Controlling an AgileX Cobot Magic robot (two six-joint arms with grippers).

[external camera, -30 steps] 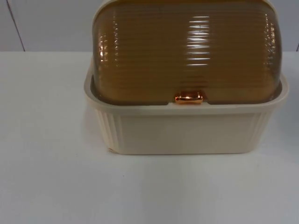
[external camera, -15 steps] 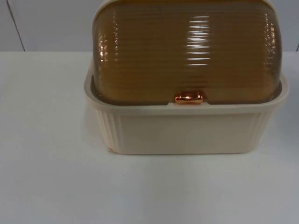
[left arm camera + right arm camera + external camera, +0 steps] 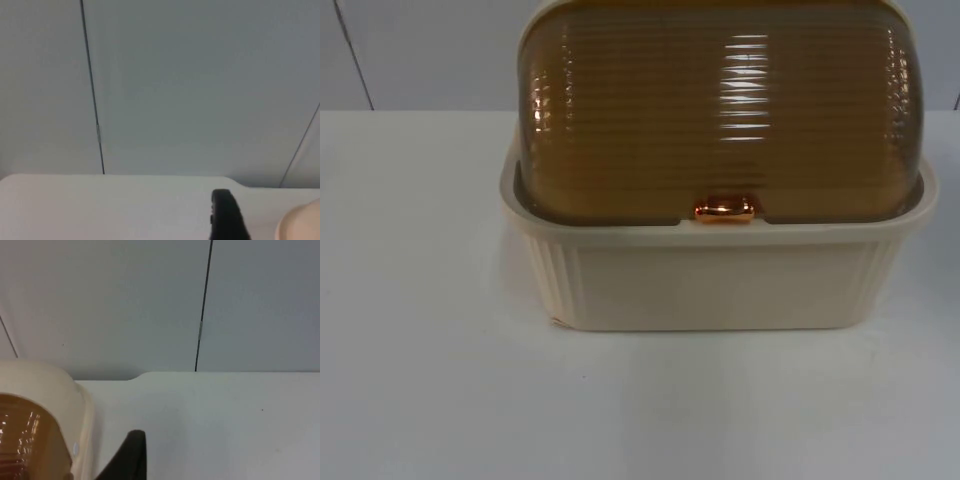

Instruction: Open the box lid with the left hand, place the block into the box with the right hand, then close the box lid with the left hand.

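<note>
A cream ribbed box (image 3: 720, 285) stands in the middle of the table in the top view. Its amber, ribbed, domed lid (image 3: 720, 110) is down on the rim, and a small copper handle (image 3: 725, 210) sits at the lid's front edge. My left gripper (image 3: 227, 220) waits low over the table beside the box's left end, with the cream rim (image 3: 302, 225) close by. My right gripper (image 3: 130, 457) waits off the box's right end, next to its cream rim (image 3: 60, 385) and amber lid (image 3: 22, 440).
White table top (image 3: 430, 390) spreads in front of the box and to its left. The grey partition wall (image 3: 420, 50) with a dark vertical seam closes off the back; both wrist views face it across the table's far edge.
</note>
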